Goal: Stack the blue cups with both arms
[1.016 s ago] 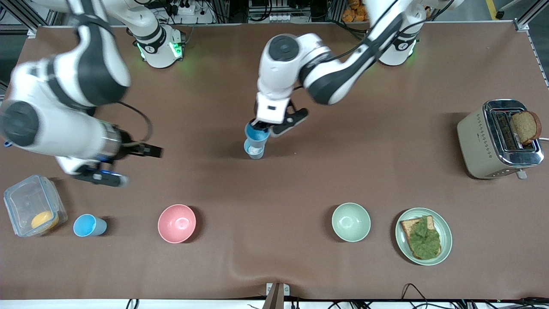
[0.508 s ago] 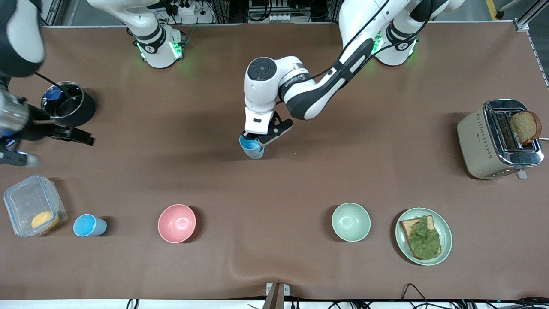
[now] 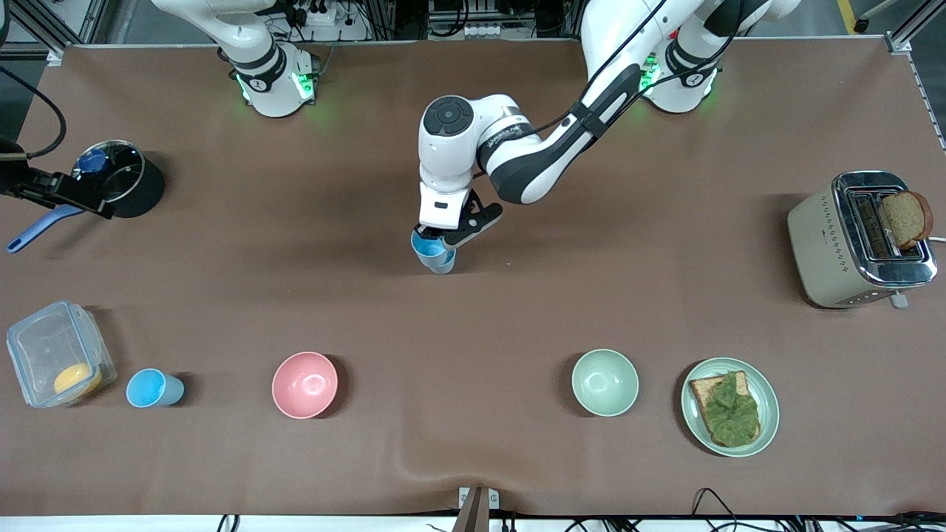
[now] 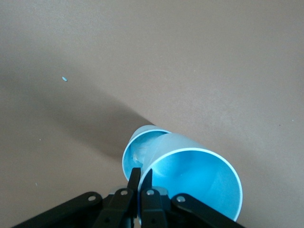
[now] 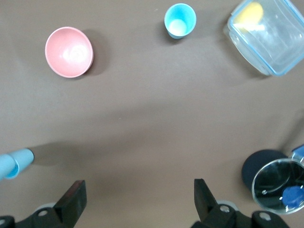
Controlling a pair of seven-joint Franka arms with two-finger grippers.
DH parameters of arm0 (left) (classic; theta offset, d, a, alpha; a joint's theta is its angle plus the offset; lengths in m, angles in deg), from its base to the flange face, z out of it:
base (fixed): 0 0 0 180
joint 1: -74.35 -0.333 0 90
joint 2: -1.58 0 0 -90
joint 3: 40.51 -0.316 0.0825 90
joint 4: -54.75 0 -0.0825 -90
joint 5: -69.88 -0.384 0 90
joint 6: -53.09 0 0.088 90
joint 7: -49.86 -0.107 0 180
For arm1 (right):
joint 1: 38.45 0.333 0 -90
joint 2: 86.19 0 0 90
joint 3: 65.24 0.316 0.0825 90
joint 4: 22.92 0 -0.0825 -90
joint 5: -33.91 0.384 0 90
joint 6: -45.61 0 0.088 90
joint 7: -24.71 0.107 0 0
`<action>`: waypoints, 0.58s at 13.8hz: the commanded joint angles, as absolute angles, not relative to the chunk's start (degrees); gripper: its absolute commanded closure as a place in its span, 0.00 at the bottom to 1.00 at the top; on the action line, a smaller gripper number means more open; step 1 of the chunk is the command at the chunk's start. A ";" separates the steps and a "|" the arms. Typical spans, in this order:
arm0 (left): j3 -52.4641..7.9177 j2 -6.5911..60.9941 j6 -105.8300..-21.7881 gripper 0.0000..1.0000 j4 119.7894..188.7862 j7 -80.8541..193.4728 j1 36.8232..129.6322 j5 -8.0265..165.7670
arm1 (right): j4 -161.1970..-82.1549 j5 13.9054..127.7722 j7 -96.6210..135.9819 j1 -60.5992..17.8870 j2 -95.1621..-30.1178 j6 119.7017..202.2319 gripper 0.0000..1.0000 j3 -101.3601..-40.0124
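Along the table's edge nearest the front camera, toward the right arm's end, a lone cup (image 3: pixel 153 389) stands upright beside a clear box (image 3: pixel 59 363), apart from the pink bowl (image 3: pixel 304 384), so it is probably the next to collect. Farther along that edge sit the green bowl (image 3: pixel 604 382) and a plate (image 3: pixel 729 406). At mid-table the left end effector (image 3: pixel 436 238) is pinched tight on the rim of a held cup (image 4: pixel 197 180), tilted partway into a base cup (image 4: pixel 137 154) standing on the table; gripping the rim leaves the tapered body free to nest. The right end effector (image 5: pixel 137 202), fingers spread wide and empty, waits over the pot (image 3: pixel 118 179) at its table end.
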State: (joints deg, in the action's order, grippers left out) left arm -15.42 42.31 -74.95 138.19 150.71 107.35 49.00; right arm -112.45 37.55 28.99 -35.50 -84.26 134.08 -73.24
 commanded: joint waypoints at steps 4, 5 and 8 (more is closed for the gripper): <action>-15.81 40.25 -73.30 1.00 139.74 152.51 107.49 47.99 | -113.80 36.11 24.54 -37.22 -85.40 134.64 0.00 -71.92; -15.81 40.34 -73.30 1.00 140.00 152.51 107.49 47.99 | -113.88 35.58 24.71 -37.22 -85.40 134.73 0.00 -71.57; -15.81 40.69 -73.30 1.00 140.18 154.79 107.58 47.99 | -113.97 34.26 24.97 -37.14 -85.31 135.96 0.00 -70.77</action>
State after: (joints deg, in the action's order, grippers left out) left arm -15.45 42.09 -73.87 138.97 151.65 107.36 49.00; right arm -112.68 35.82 25.32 -35.80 -84.25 134.88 -72.48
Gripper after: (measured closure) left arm 0.969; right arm 0.000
